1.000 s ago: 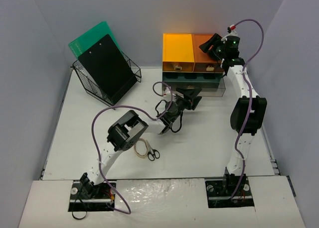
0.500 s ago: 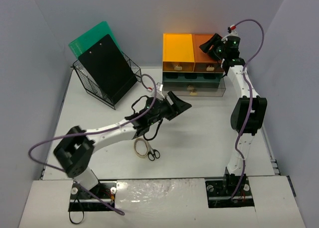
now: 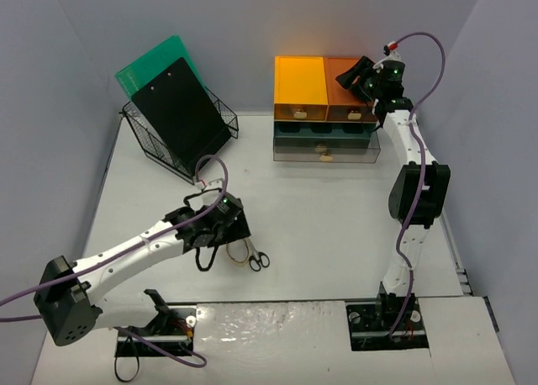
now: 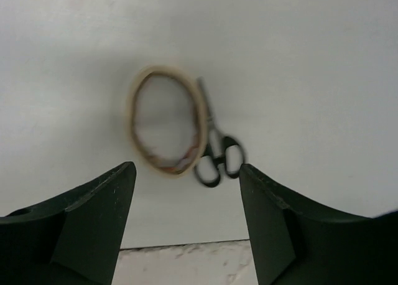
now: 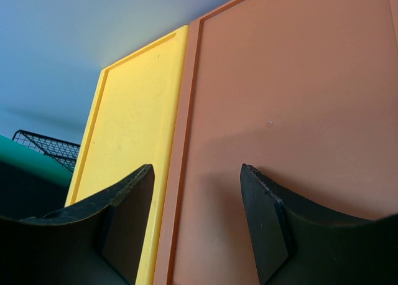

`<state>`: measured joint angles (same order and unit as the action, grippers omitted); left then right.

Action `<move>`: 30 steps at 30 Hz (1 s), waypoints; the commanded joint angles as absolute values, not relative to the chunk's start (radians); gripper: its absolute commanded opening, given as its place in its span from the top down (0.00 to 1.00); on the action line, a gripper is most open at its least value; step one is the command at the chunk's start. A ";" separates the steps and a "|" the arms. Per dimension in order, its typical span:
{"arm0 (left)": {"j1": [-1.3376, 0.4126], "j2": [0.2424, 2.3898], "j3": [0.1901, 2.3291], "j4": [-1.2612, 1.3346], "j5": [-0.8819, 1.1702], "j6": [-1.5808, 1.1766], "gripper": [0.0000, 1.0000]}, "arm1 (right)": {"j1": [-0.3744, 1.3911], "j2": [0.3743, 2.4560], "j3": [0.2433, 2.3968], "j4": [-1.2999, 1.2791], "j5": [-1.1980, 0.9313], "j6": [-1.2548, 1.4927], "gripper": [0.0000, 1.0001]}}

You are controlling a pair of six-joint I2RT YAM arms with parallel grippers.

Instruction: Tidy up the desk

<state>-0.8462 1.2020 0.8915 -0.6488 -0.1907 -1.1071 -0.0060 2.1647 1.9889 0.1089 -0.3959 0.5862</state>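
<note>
- Swinging back from the drawer unit (image 3: 326, 124), the left gripper (image 4: 186, 169) is now hovering, wrist pointing down, over the tape roll (image 4: 131, 114) and scissors (image 4: 215, 155) at the desk's (image 3: 336, 225) near edge, jaws open and empty.
- It should be centring on the roll (the scissors are lying right against it) before descending.
- The right gripper (image 5: 196, 168) is hanging open over the orange top, gripping nothing.

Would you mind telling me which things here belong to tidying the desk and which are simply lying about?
Job: desk, tape roll, scissors beside it, left gripper open above both; probably the drawer unit, with the right gripper open over its top.
Lying about: wire basket, clipboards standing in it.
</note>
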 commanded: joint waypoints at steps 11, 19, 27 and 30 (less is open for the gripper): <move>-0.867 1.236 0.817 -0.804 -0.258 -1.274 0.37 | -0.006 2.261 1.887 -0.287 -0.353 0.565 0.44; -0.865 1.308 0.814 -0.689 -0.228 -1.263 0.37 | -0.006 2.256 1.882 -0.287 -0.353 0.565 0.44; -0.865 1.388 0.839 -0.652 -0.227 -1.264 0.45 | -0.006 2.247 1.882 -0.287 -0.353 0.566 0.44; -0.865 1.398 0.839 -0.651 -0.233 -1.268 0.64 | -0.006 2.244 1.878 -0.287 -0.352 0.564 0.44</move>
<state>-0.8585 1.4001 0.7940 -0.6691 -0.2144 -1.2615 -0.0057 2.1618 1.9780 0.1153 -0.3939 0.5858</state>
